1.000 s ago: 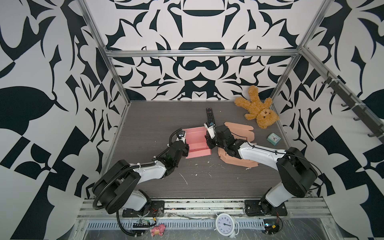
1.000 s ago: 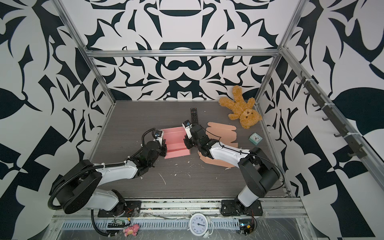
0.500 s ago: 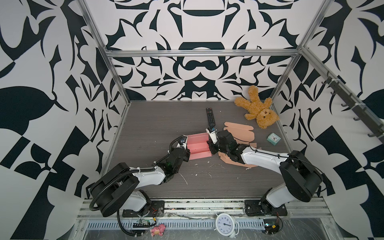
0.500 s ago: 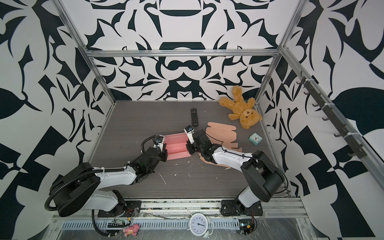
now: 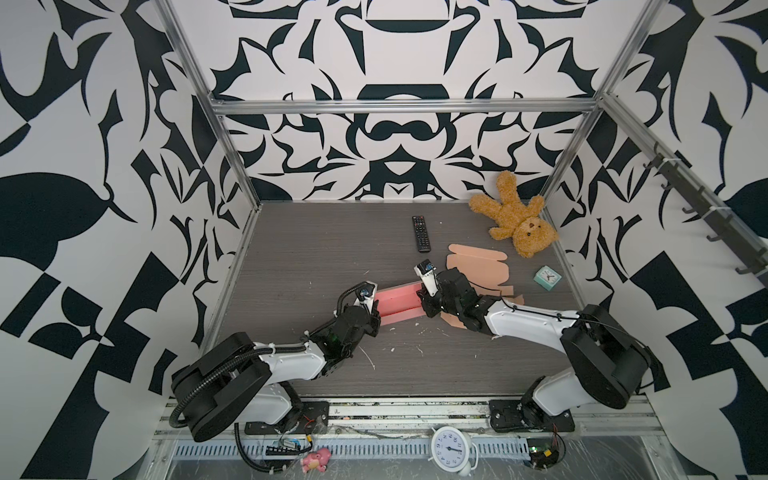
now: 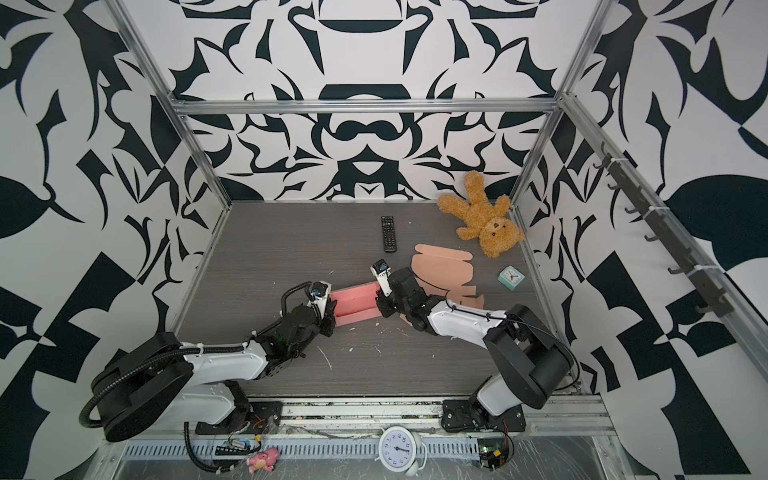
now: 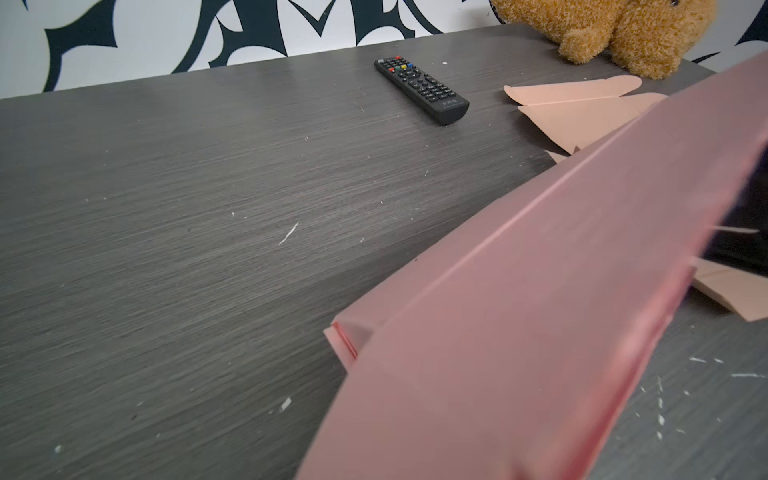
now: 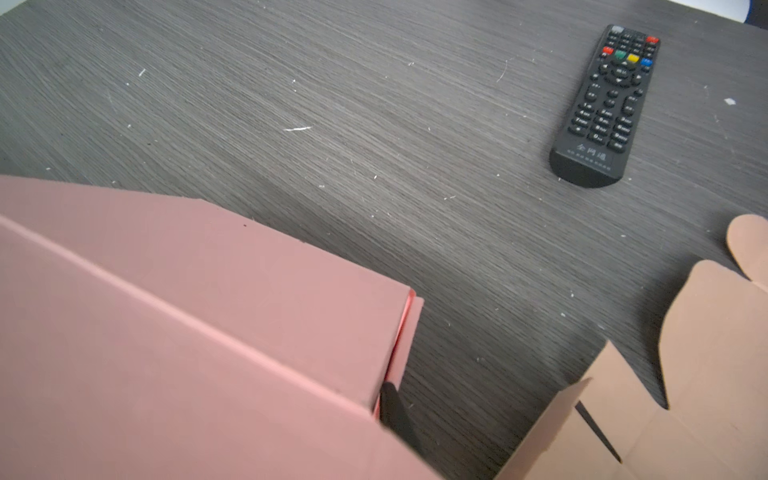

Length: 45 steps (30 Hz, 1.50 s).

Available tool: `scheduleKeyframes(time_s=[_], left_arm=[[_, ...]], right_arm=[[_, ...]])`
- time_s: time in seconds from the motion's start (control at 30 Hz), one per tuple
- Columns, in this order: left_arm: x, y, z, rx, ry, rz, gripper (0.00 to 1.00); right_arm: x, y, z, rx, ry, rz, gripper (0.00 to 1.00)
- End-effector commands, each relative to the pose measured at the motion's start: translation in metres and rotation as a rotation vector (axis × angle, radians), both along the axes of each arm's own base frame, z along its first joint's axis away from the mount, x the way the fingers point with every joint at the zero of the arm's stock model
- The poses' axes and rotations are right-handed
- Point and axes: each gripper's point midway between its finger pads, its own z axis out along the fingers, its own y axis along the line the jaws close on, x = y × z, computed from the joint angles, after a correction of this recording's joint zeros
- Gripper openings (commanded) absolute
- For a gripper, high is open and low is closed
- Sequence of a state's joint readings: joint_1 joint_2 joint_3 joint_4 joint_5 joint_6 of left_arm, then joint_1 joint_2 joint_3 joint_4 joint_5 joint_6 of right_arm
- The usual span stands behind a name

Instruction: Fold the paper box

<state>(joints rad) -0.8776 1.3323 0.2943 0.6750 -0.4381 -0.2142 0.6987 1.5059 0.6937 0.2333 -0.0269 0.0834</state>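
step: likely squaring pink paper box (image 5: 398, 302) | left gripper (image 5: 375, 316) at its 9 o'clock end, right gripper (image 5: 424, 302) at 3 o'clock, cannot tell either's jaw state | do: press ends evenly, creases aligned

This is a robotics lab test cell: an aluminium frame (image 5: 399, 106) carries wall panels (image 5: 399, 166) printed in bold black-and-white shapes around a grey wood-grain counter (image 5: 316, 249). Two arms (image 5: 528, 324) are bolted to a rail (image 5: 399, 409) at its front edge. Beyond the right end effector (image 5: 423, 300) lie unrelated props: a teddy bear (image 5: 515, 220), a remote (image 5: 421, 233) and a small clock (image 5: 547, 279).
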Motion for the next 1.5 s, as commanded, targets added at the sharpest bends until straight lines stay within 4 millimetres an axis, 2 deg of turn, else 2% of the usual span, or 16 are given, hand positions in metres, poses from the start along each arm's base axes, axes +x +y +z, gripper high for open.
scheduleKeyframes(time_s=[0.0,0.13,0.2,0.33,0.4,0.5,0.6,0.73,0.83,1.0,1.13,1.27,1.47], left_arm=[[-0.009,-0.002,-0.002,-0.039,0.024,-0.020,0.21],[-0.015,-0.002,-0.005,-0.051,0.048,-0.040,0.25],[-0.020,-0.003,0.001,-0.076,0.053,-0.060,0.28],[-0.036,-0.005,-0.007,-0.083,0.147,-0.107,0.41],[-0.050,-0.004,-0.015,-0.100,0.213,-0.139,0.48],[-0.067,0.004,-0.018,-0.134,0.282,-0.151,0.56],[-0.081,0.016,-0.011,-0.178,0.327,-0.141,0.62],[-0.085,0.032,0.010,-0.228,0.309,-0.087,0.65],[-0.084,0.042,0.026,-0.250,0.295,-0.042,0.63],[-0.083,0.042,0.052,-0.255,0.307,-0.029,0.58],[-0.078,0.040,0.076,-0.246,0.299,-0.017,0.59],[-0.069,0.045,0.089,-0.198,0.339,0.050,0.63],[-0.048,0.033,0.099,-0.206,0.408,0.059,0.71]], right_arm=[[-0.003,0.005,0.013,0.034,-0.034,0.020,0.16],[-0.008,0.000,0.005,0.019,-0.028,0.017,0.17],[-0.010,-0.002,0.003,0.019,-0.028,0.014,0.17],[-0.013,-0.004,0.002,0.021,-0.035,0.013,0.17],[-0.014,-0.004,0.001,0.021,-0.036,0.015,0.17],[-0.015,-0.004,0.003,0.022,-0.041,0.018,0.17],[-0.017,-0.005,0.003,0.024,-0.042,0.020,0.18],[-0.022,-0.006,0.004,0.028,-0.043,0.025,0.20],[-0.027,-0.009,0.006,0.036,-0.039,0.022,0.22],[-0.036,-0.016,0.013,0.048,-0.034,0.014,0.23],[-0.045,-0.022,0.032,0.083,-0.072,0.002,0.24],[-0.050,-0.030,0.064,0.122,-0.103,-0.021,0.27],[-0.049,-0.013,0.108,0.148,-0.062,0.032,0.26]])
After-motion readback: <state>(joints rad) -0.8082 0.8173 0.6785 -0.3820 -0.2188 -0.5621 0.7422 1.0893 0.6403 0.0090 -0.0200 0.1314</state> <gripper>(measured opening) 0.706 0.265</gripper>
